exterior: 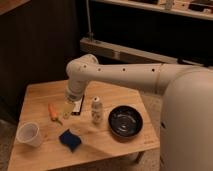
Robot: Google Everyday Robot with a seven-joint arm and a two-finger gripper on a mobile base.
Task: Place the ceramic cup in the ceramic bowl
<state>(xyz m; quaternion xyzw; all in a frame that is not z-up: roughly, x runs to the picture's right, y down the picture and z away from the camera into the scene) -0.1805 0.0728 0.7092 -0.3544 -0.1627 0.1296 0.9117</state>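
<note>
The cup (29, 134) stands upright at the table's (45, 95) 8 o'clock corner, well apart from the bowl (125, 121) at its 3 o'clock side. The gripper (70, 109) hangs near the table's middle, fingers spread and empty, with a carrot (52, 112) at its 9 o'clock, a shaker (97, 110) at 3, a sponge (70, 140) at 6

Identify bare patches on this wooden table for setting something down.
Bare: the far-left corner behind the orange carrot-shaped piece; the front strip between flat blue sponge and glossy black bowl. Crowded: the middle, where the gripper hangs, jaws open, beside the small white shaker.
</note>
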